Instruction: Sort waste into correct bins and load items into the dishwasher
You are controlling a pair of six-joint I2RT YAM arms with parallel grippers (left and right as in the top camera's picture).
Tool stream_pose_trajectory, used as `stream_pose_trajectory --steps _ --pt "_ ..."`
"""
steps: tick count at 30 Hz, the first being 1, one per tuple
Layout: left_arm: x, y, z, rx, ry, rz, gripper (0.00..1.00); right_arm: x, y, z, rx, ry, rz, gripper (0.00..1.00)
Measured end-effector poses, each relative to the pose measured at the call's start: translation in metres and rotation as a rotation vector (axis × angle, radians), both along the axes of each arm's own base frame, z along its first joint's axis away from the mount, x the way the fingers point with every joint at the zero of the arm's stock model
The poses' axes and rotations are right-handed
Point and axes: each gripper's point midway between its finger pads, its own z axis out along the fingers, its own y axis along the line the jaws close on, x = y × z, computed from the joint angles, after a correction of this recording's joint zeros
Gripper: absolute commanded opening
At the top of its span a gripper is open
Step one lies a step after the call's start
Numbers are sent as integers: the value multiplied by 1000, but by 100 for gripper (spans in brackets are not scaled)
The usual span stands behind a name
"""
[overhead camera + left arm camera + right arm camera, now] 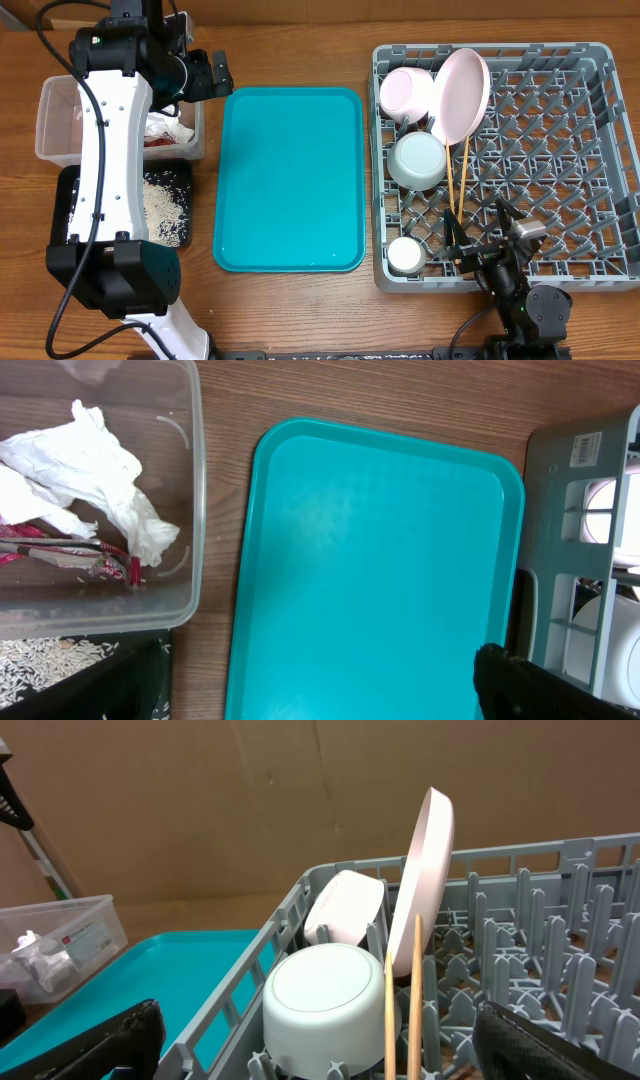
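Rising closest to the overhead lens, the white left arm [105, 150] crosses over the clear tub [48, 125] and the black tray [68, 195]. Its left gripper [213, 72] hangs just off the far left corner of the teal tray [290, 180]. Crumpled tissue [168, 127] and the red-and-white wrapper [158, 142] lie in the tub, and rice grains [165, 205] are spread in the black tray. In the dish rack [560, 150], the pink bowl [405, 92] and the pink plate [462, 92], which stands on edge, fill the far left corner. The grey-green bowl [418, 160] sits just nearer, the white cup [405, 256] is in the near left corner, and two chopsticks [460, 185] run down from the plate. The right gripper [478, 235] sits low at the rack's near edge, beside the cup. Seen from the left wrist, dark fingertips [530, 685] sit at the two lower corners, spread wide and empty above the teal tray, and the tissue lies over the wrapper in the tub. Seen from the right wrist, the fingers [100, 1040] are likewise parted with nothing gripped. The grey-green bowl turns its base to the lens, the chopsticks lean just right of it, the plate stands behind them, and the pink bowl lies on its side.
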Motion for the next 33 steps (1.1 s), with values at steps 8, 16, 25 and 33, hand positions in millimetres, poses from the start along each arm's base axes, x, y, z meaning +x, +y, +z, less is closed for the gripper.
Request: stream_pose_trajectory --steps 8,16,25,33 --pt "0 1 0 7 0 3 100 0 0 0 0 0 0 100" --pt "-23 21 19 117 0 53 100 0 0 0 0 0 0 100" --pt "-45 15 126 158 -600 -7 100 0 0 0 0 1 0 100" --pt "-97 6 55 176 -768 -64 100 0 0 0 0 1 0 100"
